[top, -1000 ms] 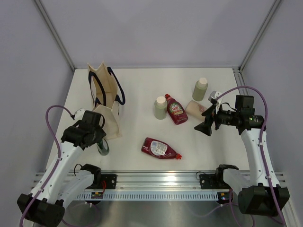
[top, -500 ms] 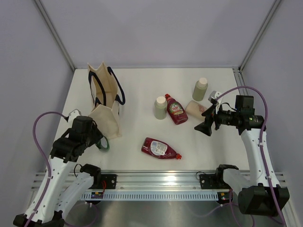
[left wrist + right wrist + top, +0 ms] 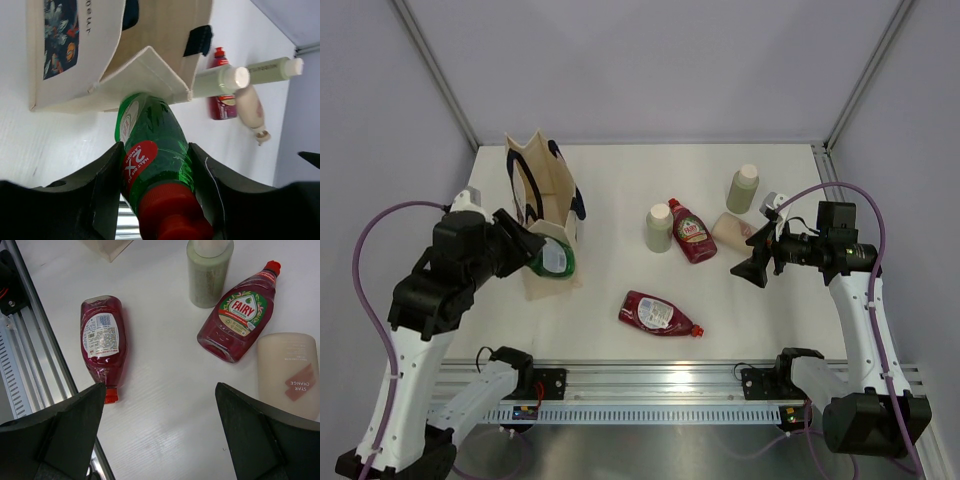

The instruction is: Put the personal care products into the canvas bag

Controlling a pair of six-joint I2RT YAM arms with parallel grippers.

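Observation:
My left gripper (image 3: 535,256) is shut on the green bottle with the red cap (image 3: 554,261) and holds it off the table, tilted, against the near edge of the upright canvas bag (image 3: 548,183). In the left wrist view the bottle (image 3: 152,155) sits between both fingers, base toward the bag's corner (image 3: 150,60). My right gripper (image 3: 754,266) is open and empty above the table. One dark red bottle (image 3: 103,340) lies near the front. The other dark red bottle (image 3: 240,315), a pale green bottle (image 3: 209,270) and the beige-pink bottle (image 3: 289,372) lie together. A second pale green bottle (image 3: 743,188) stands farther back.
A metal rail (image 3: 650,385) runs along the table's near edge. Grey enclosure walls with metal posts (image 3: 435,75) close in the back and sides. The bag stands at the far left, next to the left wall.
My left arm has lifted the green bottle off the table in front of the bag and carried it up against the bag's near edge. The right arm has not moved.

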